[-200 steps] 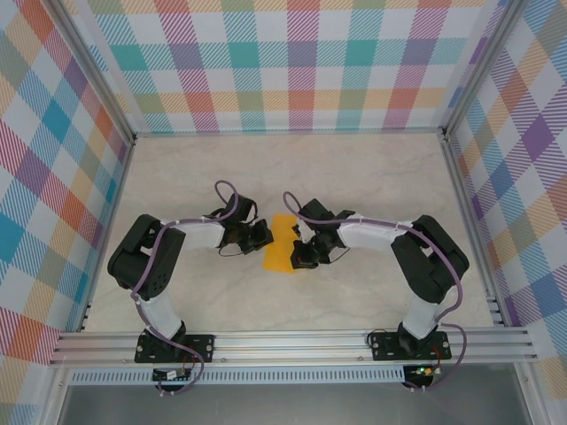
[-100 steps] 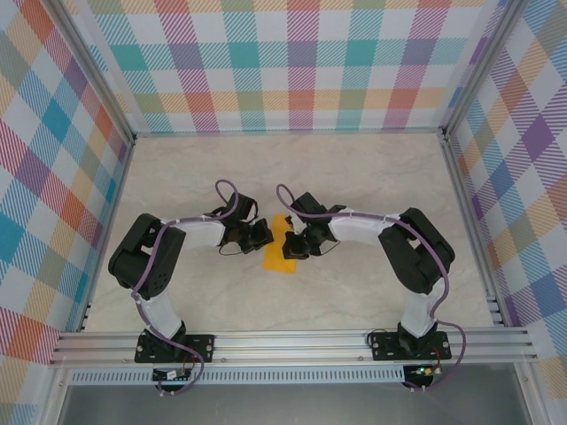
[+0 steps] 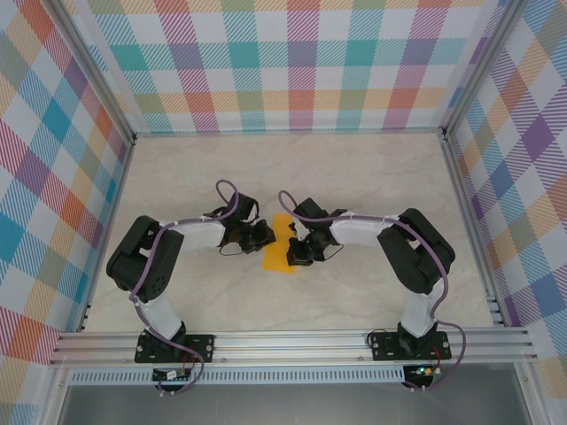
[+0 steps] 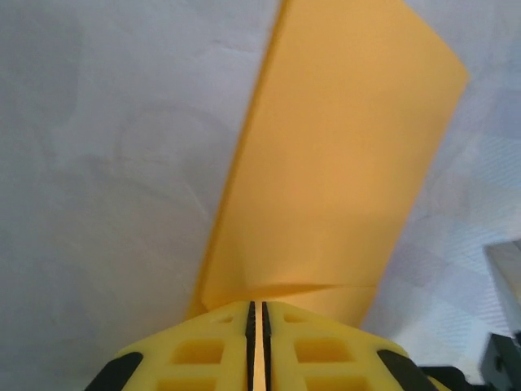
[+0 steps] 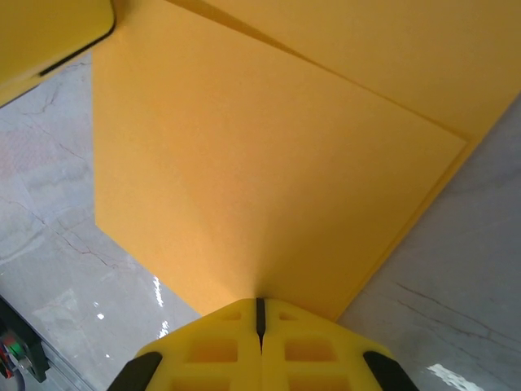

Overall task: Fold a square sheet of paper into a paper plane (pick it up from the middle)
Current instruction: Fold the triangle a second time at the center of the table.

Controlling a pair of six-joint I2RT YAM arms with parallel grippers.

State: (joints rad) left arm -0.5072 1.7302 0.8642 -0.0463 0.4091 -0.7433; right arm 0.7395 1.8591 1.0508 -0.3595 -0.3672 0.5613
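Observation:
The square sheet of paper (image 3: 280,247) lies folded into a narrow orange strip on the table between my two grippers. My left gripper (image 3: 265,235) is at its left. In the left wrist view its jaws (image 4: 256,314) stand a hair apart with the paper's raised near edge (image 4: 342,163) in the slit. My right gripper (image 3: 298,251) holds the paper from the right. In the right wrist view its jaws (image 5: 260,308) are shut tight on the sheet (image 5: 269,163), which puckers toward them. A yellow finger (image 5: 49,32) of the left gripper shows at the top left there.
The pale marble table (image 3: 354,168) is bounded by checked walls and aluminium rails (image 3: 292,343) at the near edge. Both arms bend inward to the middle, their elbows out at the sides.
The right gripper has moved down a little. The left gripper's jaws have parted slightly.

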